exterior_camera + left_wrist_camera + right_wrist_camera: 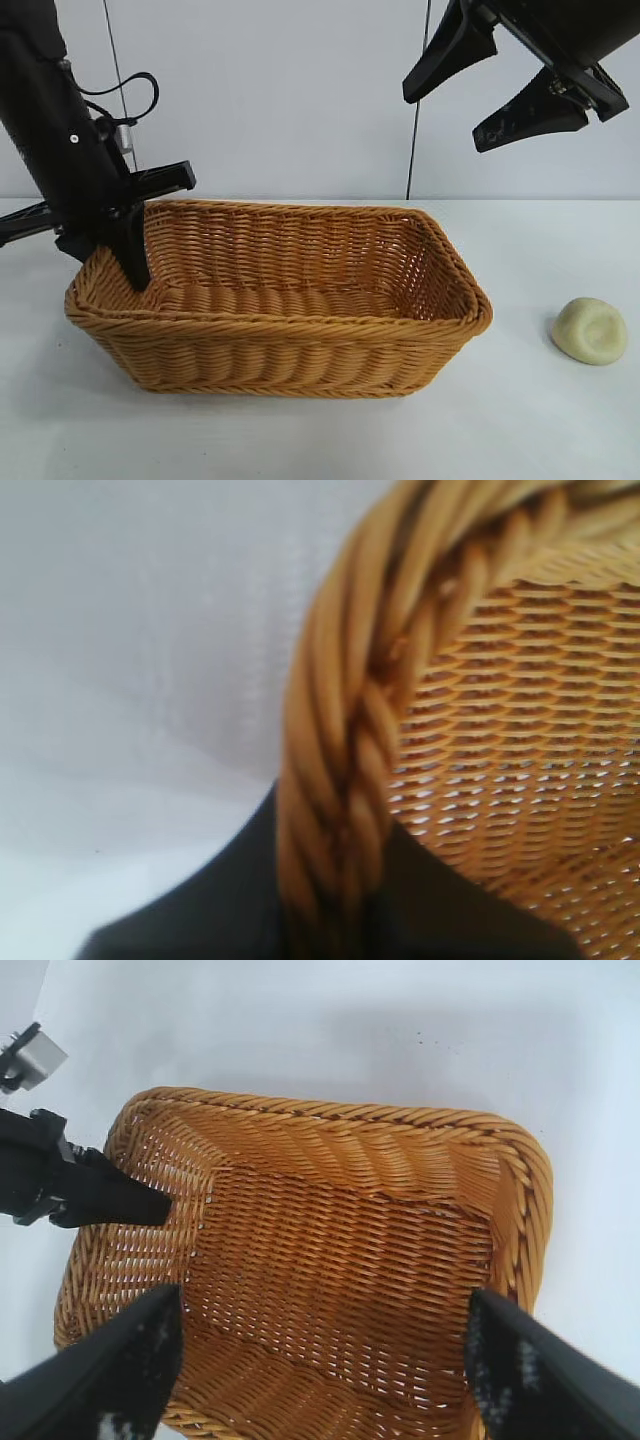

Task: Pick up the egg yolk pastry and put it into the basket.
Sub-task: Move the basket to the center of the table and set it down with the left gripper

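**Pastry on the table, outside the basket**

The pastry (590, 331) lies on the white table (300, 440), well right of the basket (280, 355) and not touching it. My left gripper (135, 270) points steeply down at the basket's left end, one finger inside the wall; my jaws there are pinched on the braided rim. Farther back and high up, my right gripper (490, 90) hangs over the basket's right side, jaws spread wide, holding nothing.
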You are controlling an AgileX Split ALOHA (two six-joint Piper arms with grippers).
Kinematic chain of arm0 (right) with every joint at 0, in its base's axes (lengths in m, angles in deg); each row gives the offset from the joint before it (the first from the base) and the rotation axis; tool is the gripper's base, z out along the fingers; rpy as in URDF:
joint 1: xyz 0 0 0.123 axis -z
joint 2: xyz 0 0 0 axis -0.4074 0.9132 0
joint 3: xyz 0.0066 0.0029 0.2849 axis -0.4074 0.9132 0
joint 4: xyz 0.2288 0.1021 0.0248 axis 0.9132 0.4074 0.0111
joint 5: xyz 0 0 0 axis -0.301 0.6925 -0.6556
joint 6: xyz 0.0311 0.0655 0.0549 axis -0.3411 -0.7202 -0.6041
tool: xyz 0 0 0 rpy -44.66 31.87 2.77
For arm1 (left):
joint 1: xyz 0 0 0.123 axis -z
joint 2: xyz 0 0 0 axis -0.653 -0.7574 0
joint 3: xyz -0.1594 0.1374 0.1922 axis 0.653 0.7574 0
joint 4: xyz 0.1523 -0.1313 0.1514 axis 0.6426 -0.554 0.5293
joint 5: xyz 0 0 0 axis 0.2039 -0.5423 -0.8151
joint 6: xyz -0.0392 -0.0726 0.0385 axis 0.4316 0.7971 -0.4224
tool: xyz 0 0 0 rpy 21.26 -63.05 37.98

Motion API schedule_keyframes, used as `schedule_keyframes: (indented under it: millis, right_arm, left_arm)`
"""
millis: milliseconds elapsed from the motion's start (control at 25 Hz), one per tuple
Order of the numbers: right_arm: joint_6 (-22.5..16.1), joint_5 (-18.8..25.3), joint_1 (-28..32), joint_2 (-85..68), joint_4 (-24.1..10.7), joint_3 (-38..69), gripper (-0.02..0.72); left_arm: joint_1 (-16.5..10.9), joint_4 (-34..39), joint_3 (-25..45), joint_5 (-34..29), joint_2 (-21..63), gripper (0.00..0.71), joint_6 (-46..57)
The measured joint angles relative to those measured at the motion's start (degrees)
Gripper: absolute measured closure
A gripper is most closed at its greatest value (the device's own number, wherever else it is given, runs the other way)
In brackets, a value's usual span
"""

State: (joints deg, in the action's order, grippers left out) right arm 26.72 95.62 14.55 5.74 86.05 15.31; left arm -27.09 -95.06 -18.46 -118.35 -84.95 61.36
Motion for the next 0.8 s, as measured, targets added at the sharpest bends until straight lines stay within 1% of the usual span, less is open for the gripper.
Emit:
schedule_keyframes:
  millis: [240, 320, 400, 560, 640, 800]
  right_arm:
    - [0.0, 0.0, 0.0, 0.0, 0.0, 0.0, 0.141]
    - [0.0, 0.0, 0.0, 0.0, 0.0, 0.0, 0.141]
    - [0.0, 0.0, 0.0, 0.0, 0.0, 0.0, 0.141]
    - [0.0, 0.0, 0.0, 0.0, 0.0, 0.0, 0.141]
    - [0.0, 0.0, 0.0, 0.0, 0.0, 0.0, 0.141]
    - [0.0, 0.0, 0.0, 0.0, 0.0, 0.0, 0.141]
  left_arm:
    - [0.0, -0.4, 0.0, 0.3, -0.4, 0.621, -0.3]
    - [0.0, -0.6, 0.0, 0.2, -0.4, 0.578, -0.3]
    - [0.0, -1.0, -0.1, 0.0, -0.4, 0.466, -0.4]
    - [0.0, -1.5, -0.6, -1.2, -0.4, 0.126, -0.4]
    - [0.0, -1.5, -1.7, -3.1, -0.4, 0.089, -0.4]
    - [0.0, -1.4, -7.0, -8.2, -0.3, 0.070, -0.4]
